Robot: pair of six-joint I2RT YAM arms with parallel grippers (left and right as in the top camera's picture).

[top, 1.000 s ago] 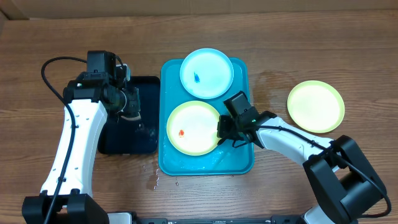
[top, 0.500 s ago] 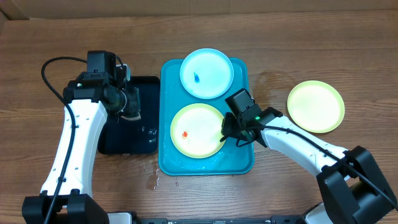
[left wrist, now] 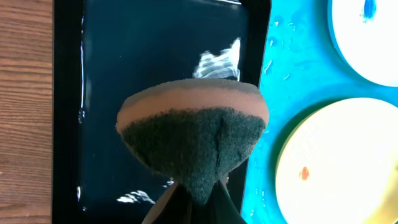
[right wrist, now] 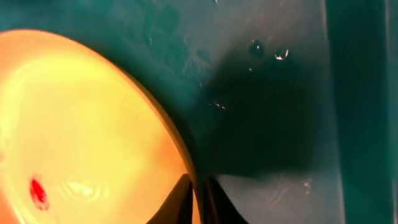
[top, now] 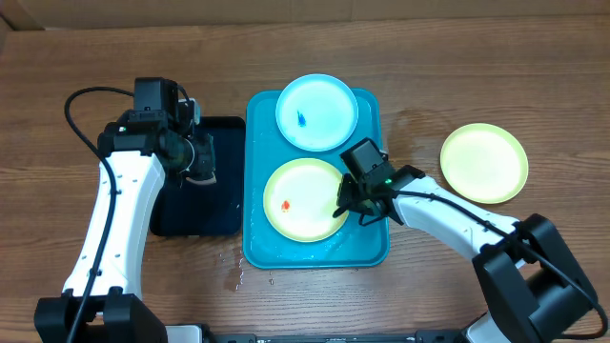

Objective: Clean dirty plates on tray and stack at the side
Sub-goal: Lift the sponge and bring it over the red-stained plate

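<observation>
The turquoise tray (top: 376, 246) sits in the middle of the table (top: 76, 57), its long sides running from the near edge to the far edge. Two plates lie in it. The blue plate (top: 317, 112) is at the end closer to the far edge and carries a small blue smear. The smeared green plate (top: 303, 198), marked with an orange spot (top: 285, 204), is at the end closer to the near edge. A second green plate (top: 484, 163) lies on bare wood, well apart from the tray and toward the table's right edge.

The right hand (top: 343, 206) is at the right rim of the smeared green plate. In the dim wrist view its fingertips (right wrist: 184, 194) are pressed nearly together with the plate's rim between them, so it appears to be pinching that rim.

The left hand (left wrist: 194, 202) pinches a sponge (left wrist: 193, 134), folded so the dark scouring side faces the camera. It hangs over the black tray (top: 224, 217), which lies just beside the turquoise tray's left side and is wet.
</observation>
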